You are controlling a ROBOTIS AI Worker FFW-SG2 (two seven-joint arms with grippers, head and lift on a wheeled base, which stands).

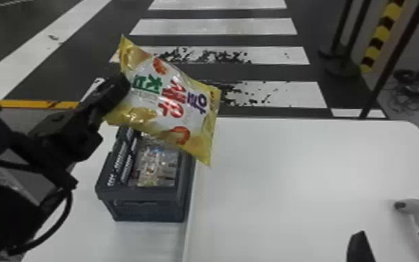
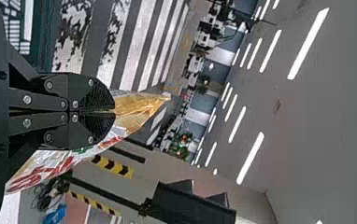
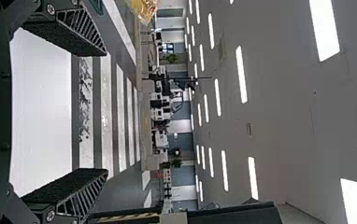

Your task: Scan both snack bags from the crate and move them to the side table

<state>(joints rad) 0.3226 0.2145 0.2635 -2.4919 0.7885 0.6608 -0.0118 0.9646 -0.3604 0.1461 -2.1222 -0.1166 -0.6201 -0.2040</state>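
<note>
Nearest the camera, the left arm [image 1: 7,198] is crossing the left of the head view, and its left gripper [image 2: 114,111] is holding a snack bag [image 1: 170,101] by one side edge, the jaws clenching tightly on the foil. The bag is hanging tilted in the air above the crate [image 1: 139,194], its lower side partly hiding the crate's far end. The right gripper [image 3: 106,112] is holding nothing; its jaws are standing wide apart, and in the head view they are showing at the bottom right, close to the grey and white scanner [image 1: 417,206], which is lying on the broad white surface [image 1: 289,174].

The work is probably nearing its first scan: one bag is already hanging clear of the crate, though nothing is showing whether its code has been read. Glossy, mottled packaging [image 1: 156,163] is lying inside the crate, likely the second bag, so that one is seemingly still awaiting lifting, scanning and moving. The held bag is also needing to be set down. Which surface is serving as the side table, I cannot tell.

The bag is looking plump and shiny, its yellow ends creasing towards pointed corners, its white middle bearing red, green and purple lettering and orange-red pictures.
</note>
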